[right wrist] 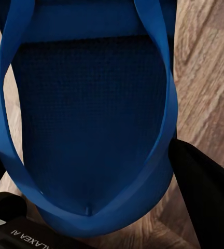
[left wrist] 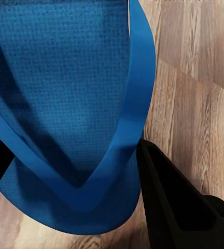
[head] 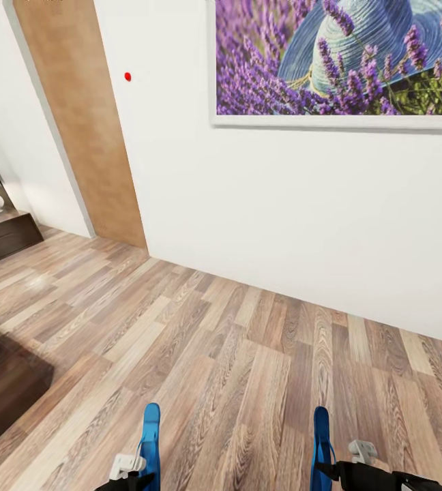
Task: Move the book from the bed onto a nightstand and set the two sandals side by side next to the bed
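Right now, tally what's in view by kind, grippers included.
Blue sandals: 2, left sandal in the left gripper, right sandal in the right gripper
Grippers: 2
Framed lavender picture: 1
Wooden door: 1
Red wall dot: 1
Total: 7
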Robot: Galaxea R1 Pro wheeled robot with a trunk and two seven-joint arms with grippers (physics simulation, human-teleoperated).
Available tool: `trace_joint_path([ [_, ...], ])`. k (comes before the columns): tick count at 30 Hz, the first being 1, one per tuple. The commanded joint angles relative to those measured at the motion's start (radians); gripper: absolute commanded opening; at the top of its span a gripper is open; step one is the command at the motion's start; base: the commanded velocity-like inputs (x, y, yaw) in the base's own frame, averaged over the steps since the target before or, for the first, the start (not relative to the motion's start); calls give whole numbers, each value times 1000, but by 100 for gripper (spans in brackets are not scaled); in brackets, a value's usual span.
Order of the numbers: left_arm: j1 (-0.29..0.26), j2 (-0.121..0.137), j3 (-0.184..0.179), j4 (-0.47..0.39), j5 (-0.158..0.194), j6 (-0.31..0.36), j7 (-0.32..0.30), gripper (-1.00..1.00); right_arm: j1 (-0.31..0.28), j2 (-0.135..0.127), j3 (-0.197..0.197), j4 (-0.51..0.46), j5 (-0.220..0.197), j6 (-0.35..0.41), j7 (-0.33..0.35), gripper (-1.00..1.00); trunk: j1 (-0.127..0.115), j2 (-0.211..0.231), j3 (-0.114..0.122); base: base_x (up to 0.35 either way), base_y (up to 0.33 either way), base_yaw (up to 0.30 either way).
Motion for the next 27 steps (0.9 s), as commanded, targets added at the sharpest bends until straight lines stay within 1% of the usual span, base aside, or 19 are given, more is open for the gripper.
trace_joint_path([
  [1, -1, -3, 6, 1, -3, -1, -6, -100, -1, -1, -7, 3, 5, -1, 3, -100, 0, 0, 1, 0, 0, 0],
  [6, -1, -11, 6, 1, -4, -1, -6, -100, -1, -1, -8, 3, 5, -1, 3, -100, 0, 0, 9, 0, 0, 0],
  [27, -1, -13, 6, 1, -5, -1, -5, -100, -1, -1, -8, 3, 4, -1, 3, -100, 0, 0, 43, 0, 0, 0],
])
